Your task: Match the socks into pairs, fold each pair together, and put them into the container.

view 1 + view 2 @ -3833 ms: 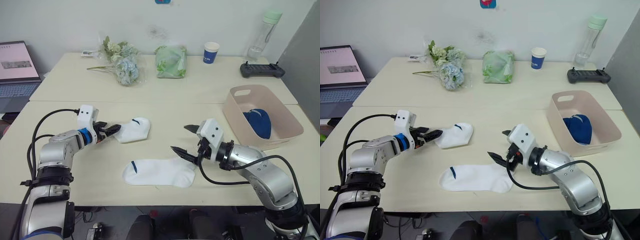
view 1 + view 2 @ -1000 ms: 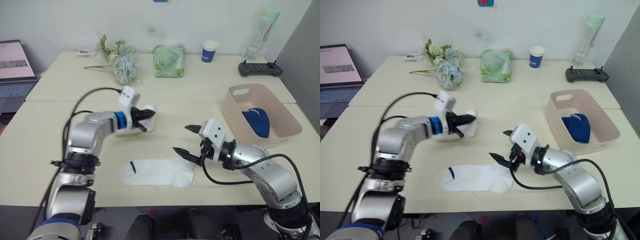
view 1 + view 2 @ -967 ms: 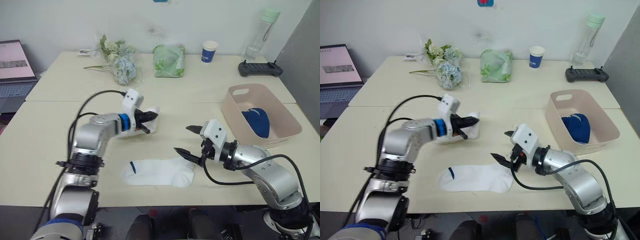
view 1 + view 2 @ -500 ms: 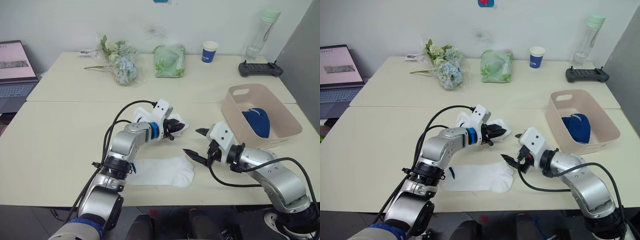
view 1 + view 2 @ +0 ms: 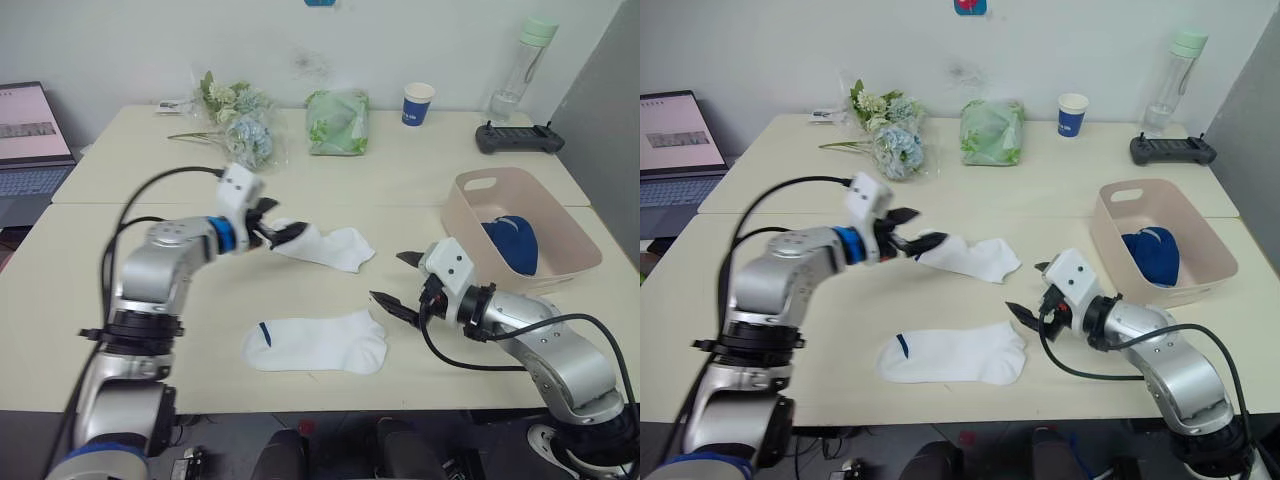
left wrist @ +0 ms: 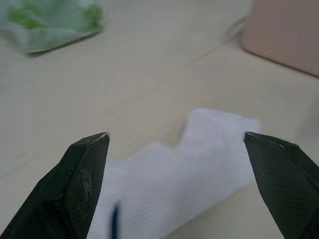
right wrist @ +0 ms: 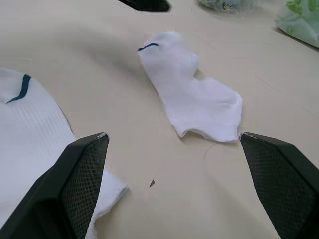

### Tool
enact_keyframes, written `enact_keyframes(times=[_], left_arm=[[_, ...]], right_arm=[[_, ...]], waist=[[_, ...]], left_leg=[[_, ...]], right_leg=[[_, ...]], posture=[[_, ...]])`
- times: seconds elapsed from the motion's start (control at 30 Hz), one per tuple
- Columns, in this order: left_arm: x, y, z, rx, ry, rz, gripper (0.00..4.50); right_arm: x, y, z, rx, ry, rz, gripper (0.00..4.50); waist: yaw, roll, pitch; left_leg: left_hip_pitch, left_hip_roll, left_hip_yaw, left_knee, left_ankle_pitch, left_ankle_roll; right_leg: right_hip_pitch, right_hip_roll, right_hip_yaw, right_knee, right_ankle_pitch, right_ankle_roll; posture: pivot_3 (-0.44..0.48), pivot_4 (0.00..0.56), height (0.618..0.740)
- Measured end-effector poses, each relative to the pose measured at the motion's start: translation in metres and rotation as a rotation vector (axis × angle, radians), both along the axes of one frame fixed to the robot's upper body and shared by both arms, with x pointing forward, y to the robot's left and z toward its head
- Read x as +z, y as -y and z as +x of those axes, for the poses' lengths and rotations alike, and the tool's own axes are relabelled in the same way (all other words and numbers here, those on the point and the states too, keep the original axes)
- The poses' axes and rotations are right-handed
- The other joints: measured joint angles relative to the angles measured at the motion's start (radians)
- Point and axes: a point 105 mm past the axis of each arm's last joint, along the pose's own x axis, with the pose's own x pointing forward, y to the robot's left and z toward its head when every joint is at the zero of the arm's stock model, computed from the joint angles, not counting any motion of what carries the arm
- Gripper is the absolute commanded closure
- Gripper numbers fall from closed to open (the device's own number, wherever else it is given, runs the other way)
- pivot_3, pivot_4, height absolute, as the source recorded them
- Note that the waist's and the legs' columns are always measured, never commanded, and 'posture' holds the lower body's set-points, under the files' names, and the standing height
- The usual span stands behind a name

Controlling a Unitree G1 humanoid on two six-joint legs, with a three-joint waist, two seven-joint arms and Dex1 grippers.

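Item: two white ankle socks, far one (image 5: 325, 246) at table centre, near one (image 5: 317, 343) at its 6 o'clock. We judge both light, limp; pinch cuffs. Left gripper (image 5: 275, 226) and right gripper (image 5: 400, 282) spread, empty. Pink basin (image 5: 470, 225) at 3 o'clock.

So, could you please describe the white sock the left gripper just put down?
On the near table, it is the white sock farther from the front edge, just ahead of the open left gripper. The other white sock lies nearer the front edge.

Two white socks (image 5: 322, 245) on table (image 5: 60, 300) — both jaws open
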Motion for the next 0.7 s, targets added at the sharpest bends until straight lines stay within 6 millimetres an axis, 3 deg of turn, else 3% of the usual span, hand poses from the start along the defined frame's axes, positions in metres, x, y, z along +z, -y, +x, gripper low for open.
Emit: enact_keyframes(times=[0.17, 0.3, 0.4, 0.5, 0.57, 0.7], left_arm=[[-0.01, -0.038, 0.017, 0.108, -0.046, -0.058, 0.03], [-0.019, -0.044, 0.023, 0.11, -0.059, -0.055, 0.03], [-0.03, -0.04, 0.022, 0.034, -0.033, 0.04, 0.03], [-0.037, -0.054, 0.016, -0.031, 0.012, 0.238, 0.03], [-0.037, -0.059, 0.011, -0.102, 0.044, 0.351, 0.03], [-0.042, -0.05, 0.011, -0.203, 0.09, 0.475, 0.03]], right_arm=[[-0.001, -0.01, 0.019, -0.07, 0.001, 0.087, 0.0], [-0.01, -0.016, 0.027, -0.084, -0.016, 0.084, 0.0], [-0.017, -0.019, 0.031, -0.05, 0.042, -0.024, 0.0], [-0.025, -0.011, 0.035, -0.018, 0.117, -0.17, 0.0], [-0.026, -0.008, 0.038, -0.012, 0.118, -0.183, 0.0], [-0.025, -0.01, 0.039, 0.032, 0.132, -0.198, 0.0]], waist=[[0.011, 0.0, 0.0], [0.009, 0.0, 0.0], [0.005, 0.0, 0.0], [0.003, 0.0, 0.0], [0.0, 0.0, 0.0], [0.002, 0.0, 0.0]], left_leg=[[-0.002, -0.002, 0.0, 0.0, 0.0, 0.0], [-0.002, -0.002, 0.002, 0.0, 0.001, -0.001], [-0.002, -0.002, 0.003, 0.0, 0.001, -0.001], [-0.002, -0.001, 0.004, -0.001, 0.0, -0.001], [-0.002, -0.001, 0.004, -0.001, 0.0, 0.0], [-0.002, -0.001, 0.003, 0.0, 0.0, 0.001]], right_leg=[[0.0, 0.0, -0.001, -0.002, 0.0, 0.0], [-0.001, -0.001, -0.001, -0.002, 0.0, 0.0], [-0.002, -0.001, -0.001, -0.002, 0.0, 0.0], [-0.003, 0.0, -0.001, -0.001, 0.0, 0.0], [-0.004, 0.0, 0.0, 0.0, 0.0, 0.0], [-0.004, 0.0, -0.001, 0.001, 0.0, 0.0]], posture=[[0.0, 0.15, 0.74], [0.0, 0.15, 0.74], [0.0, 0.15, 0.74], [0.0, 0.15, 0.74], [0.0, 0.15, 0.74], [0.0, 0.15, 0.74]])
